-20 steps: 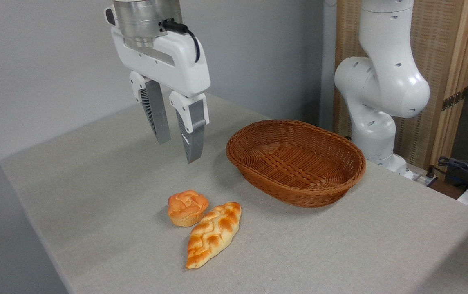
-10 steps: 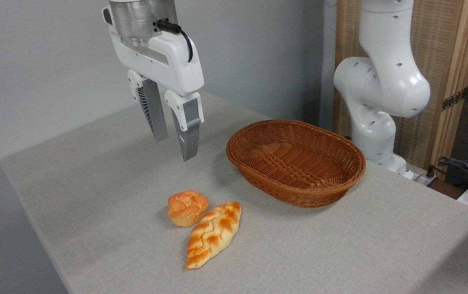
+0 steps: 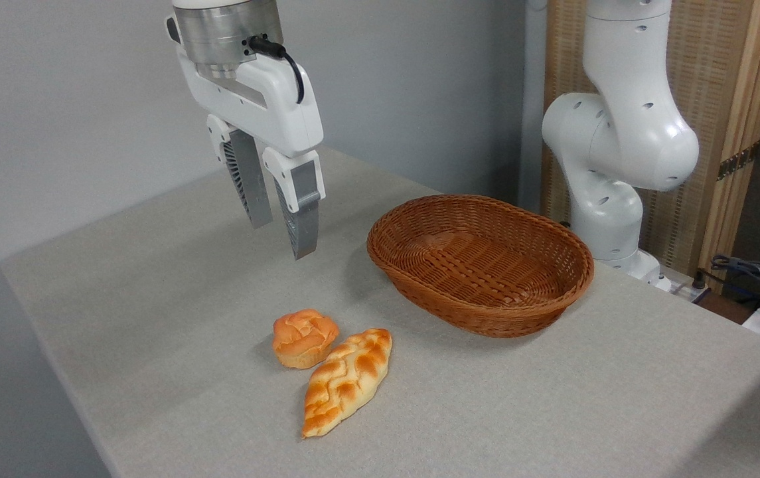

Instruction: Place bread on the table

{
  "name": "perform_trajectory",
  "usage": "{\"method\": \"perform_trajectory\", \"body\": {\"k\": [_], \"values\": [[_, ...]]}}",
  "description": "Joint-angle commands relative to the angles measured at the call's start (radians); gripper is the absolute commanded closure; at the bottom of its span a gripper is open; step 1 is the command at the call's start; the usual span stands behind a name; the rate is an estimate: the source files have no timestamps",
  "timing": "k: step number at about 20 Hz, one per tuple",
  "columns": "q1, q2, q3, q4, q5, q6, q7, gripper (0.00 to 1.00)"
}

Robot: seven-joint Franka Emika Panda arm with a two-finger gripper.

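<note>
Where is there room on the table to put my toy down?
Bare table lies left of the bun, under the gripper. More lies in front of the basket, right of the loaf. The bun and loaf sit close together.

**Bun sitting on the cloth-covered tabletop**

The bread point(image 3: 304, 338), a small round orange-brown bun with a swirled, knotted top and a paler base, sits upright on the table point(image 3: 154, 279), a broad grey-beige surface with rounded corners, toward its near edge.
</note>
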Motion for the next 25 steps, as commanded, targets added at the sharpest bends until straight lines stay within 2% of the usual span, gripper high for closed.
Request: {"method": "perform_trajectory", "body": {"k": [1, 4, 7, 25], "values": [[0.015, -0.016, -0.007, -0.011, -0.016, -0.018, 0.015, 0.00], [0.019, -0.018, -0.007, -0.011, -0.010, -0.018, 0.015, 0.00], [0.042, -0.024, -0.007, -0.011, -0.009, -0.018, 0.015, 0.00], [0.047, -0.029, -0.007, -0.015, -0.006, -0.021, 0.022, 0.00]]}}
